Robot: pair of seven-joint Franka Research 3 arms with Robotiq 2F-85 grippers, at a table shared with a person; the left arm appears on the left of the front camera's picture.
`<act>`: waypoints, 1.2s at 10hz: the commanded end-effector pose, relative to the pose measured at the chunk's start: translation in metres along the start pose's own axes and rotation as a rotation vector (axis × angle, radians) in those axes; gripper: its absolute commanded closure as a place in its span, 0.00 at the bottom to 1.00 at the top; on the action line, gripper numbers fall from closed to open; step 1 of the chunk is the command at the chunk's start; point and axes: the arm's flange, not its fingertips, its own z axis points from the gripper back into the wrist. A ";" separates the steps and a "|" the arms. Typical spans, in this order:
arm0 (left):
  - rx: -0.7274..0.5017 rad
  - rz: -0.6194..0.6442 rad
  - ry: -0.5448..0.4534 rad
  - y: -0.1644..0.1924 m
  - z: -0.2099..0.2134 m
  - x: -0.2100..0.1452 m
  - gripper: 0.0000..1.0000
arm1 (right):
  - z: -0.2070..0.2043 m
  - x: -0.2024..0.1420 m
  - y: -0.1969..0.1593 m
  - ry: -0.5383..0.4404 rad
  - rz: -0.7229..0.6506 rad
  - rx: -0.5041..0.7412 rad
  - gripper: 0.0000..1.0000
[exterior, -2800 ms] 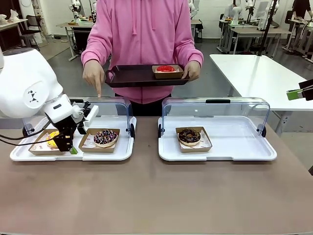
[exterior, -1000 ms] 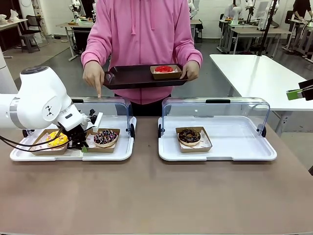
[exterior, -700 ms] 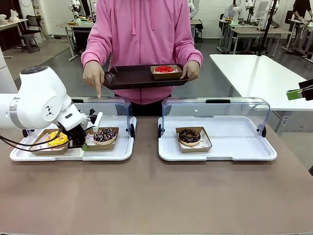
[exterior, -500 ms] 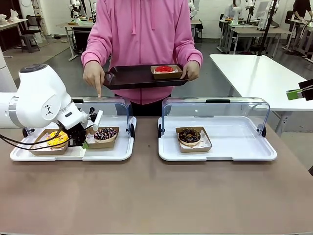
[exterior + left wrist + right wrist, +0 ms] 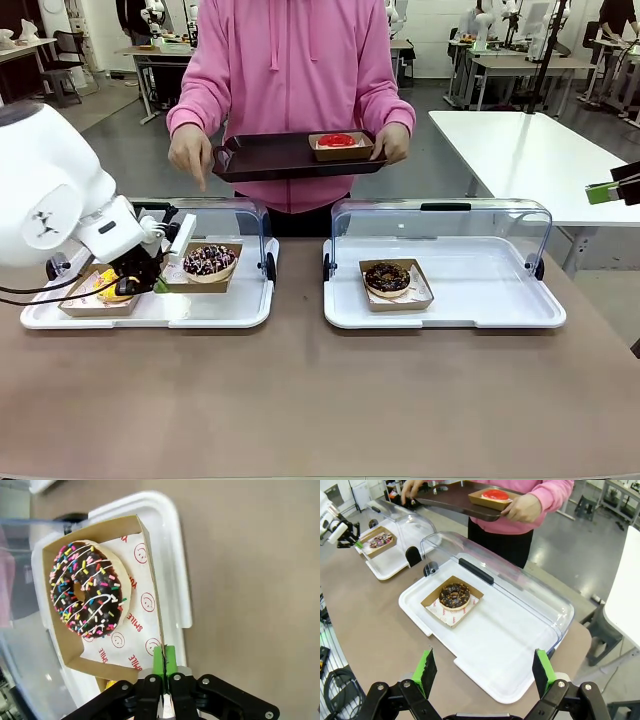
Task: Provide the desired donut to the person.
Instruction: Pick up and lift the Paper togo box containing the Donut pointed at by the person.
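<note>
A lab hall, rows of white worktables (image 5: 520,150) behind

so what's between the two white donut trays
Only a bare strip of brown table separates the left tray from the right tray; the front view shows it.

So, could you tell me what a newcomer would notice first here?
The person in pink at the far side, holding a dark tray with a red donut and pointing down. At the left case, the left gripper is shut on the edge of the box holding the sprinkled donut.
</note>
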 end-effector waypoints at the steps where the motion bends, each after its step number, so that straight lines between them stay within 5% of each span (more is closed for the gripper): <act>1: -0.108 -0.008 -0.020 -0.046 0.048 0.001 1.00 | 0.000 -0.001 0.002 0.018 -0.013 -0.012 0.00; 3: -0.174 0.002 0.005 -0.073 0.101 -0.004 1.00 | 0.000 -0.001 0.002 0.018 -0.013 -0.012 0.00; 7: -0.110 -0.060 0.018 -0.090 0.192 -0.022 1.00 | 0.000 -0.001 0.002 0.018 -0.013 -0.012 0.00; 12: -0.027 -0.038 -0.088 -0.071 0.199 -0.032 1.00 | 0.000 -0.001 0.002 0.018 -0.013 -0.012 0.00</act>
